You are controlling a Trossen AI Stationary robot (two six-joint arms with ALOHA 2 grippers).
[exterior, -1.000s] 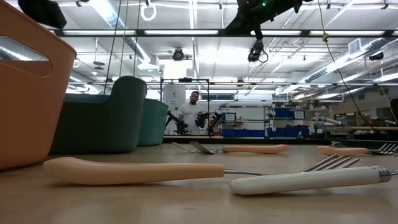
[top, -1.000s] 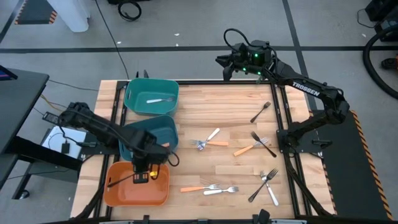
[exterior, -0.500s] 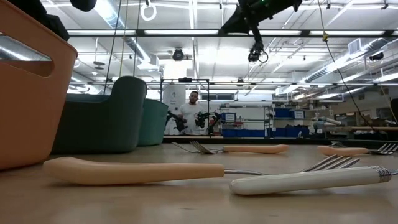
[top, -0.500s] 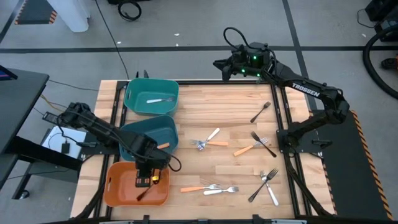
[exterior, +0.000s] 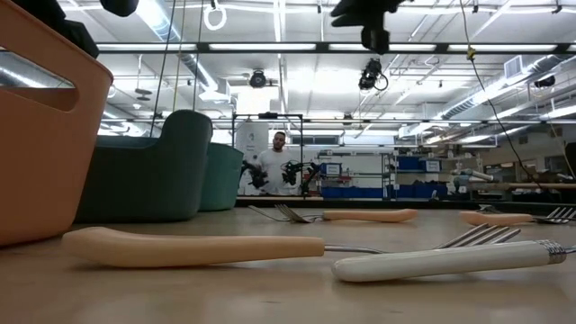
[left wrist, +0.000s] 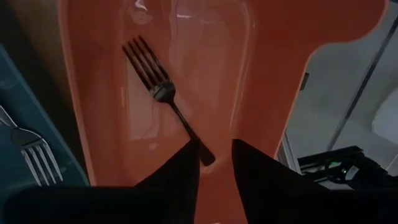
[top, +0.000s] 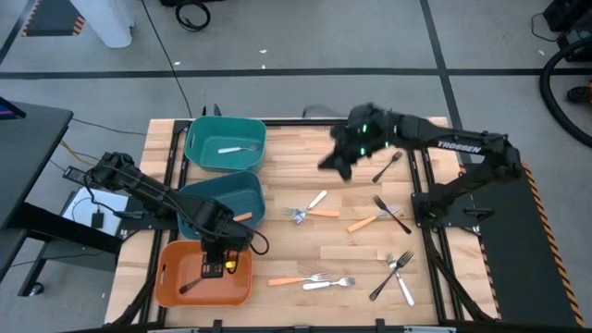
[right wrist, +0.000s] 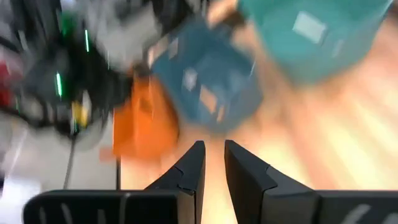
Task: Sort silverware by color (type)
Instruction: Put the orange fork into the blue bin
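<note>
Your left gripper [top: 219, 265] hangs over the orange bin [top: 174, 289] at the near left, fingers [left wrist: 174, 177] apart and holding nothing; a black fork [left wrist: 166, 99] lies loose on that bin's floor. Your right gripper [top: 338, 159] is above the far middle of the table [top: 305, 148], its fingers [right wrist: 189, 171] slightly parted and empty. A white fork [top: 236, 148] lies in the far teal bin [top: 199, 157]; an orange-handled one [top: 242, 216] sits in the blue bin [top: 250, 190] between. The other forks [top: 319, 280] lie scattered across the table's middle and right
</note>
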